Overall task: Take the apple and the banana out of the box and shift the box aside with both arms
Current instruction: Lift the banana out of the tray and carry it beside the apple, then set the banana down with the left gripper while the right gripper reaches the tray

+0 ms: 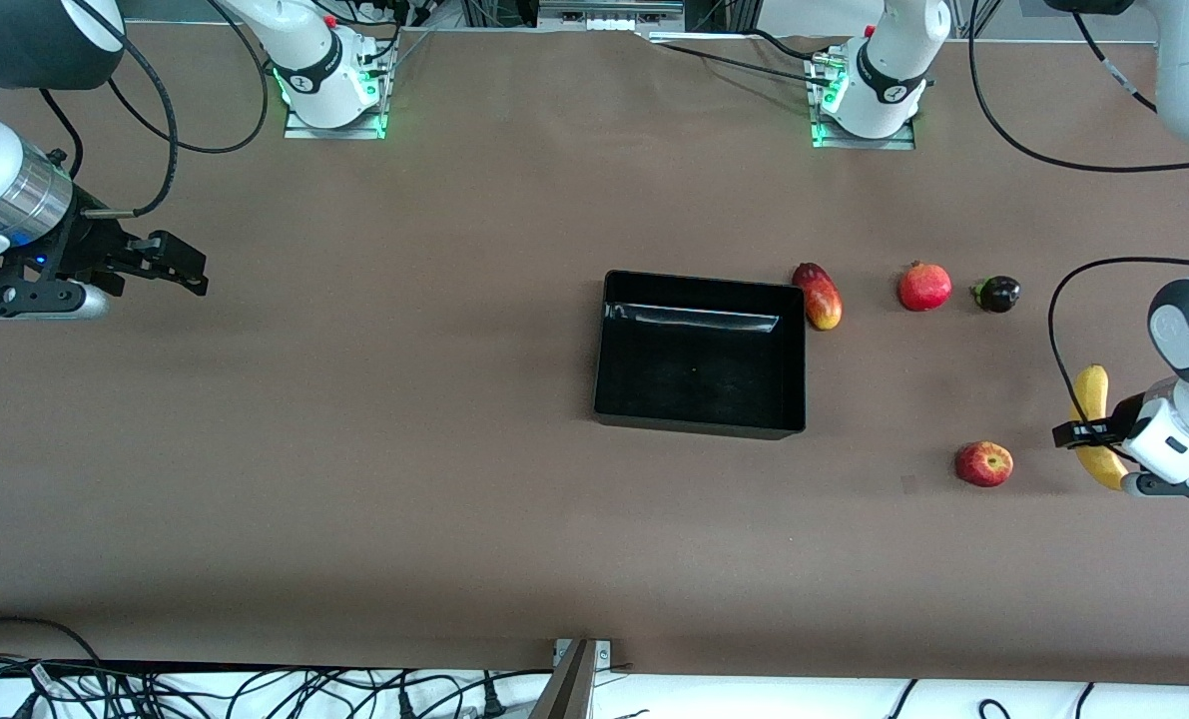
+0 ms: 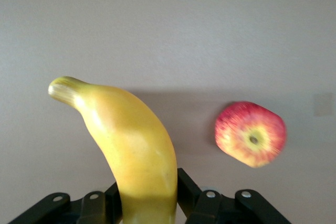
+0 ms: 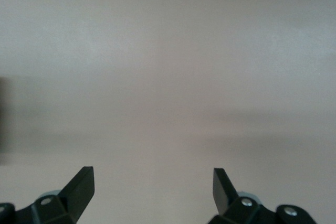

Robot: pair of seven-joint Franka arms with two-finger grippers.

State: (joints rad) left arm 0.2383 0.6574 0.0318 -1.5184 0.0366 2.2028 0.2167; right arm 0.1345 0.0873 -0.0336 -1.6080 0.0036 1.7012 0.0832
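The yellow banana (image 1: 1090,389) is held up over the left arm's end of the table, and my left gripper (image 1: 1088,434) is shut on its middle. In the left wrist view the banana (image 2: 136,145) fills the gap between the black fingers (image 2: 186,182) of that gripper (image 2: 147,192). The small red apple (image 1: 984,463) sits on the table beside the banana, toward the tray; it also shows in the left wrist view (image 2: 251,134). The black tray (image 1: 699,424) stands empty mid-table. My right gripper (image 1: 180,265) hangs open and empty over bare table at the right arm's end, its fingers (image 3: 81,182) wide apart.
A red-yellow mango (image 1: 822,297) lies against the tray's corner farther from the front camera. A red pomegranate (image 1: 924,287) and a small dark fruit (image 1: 997,294) sit in a row beside it toward the left arm's end. Cables run along the table's front edge.
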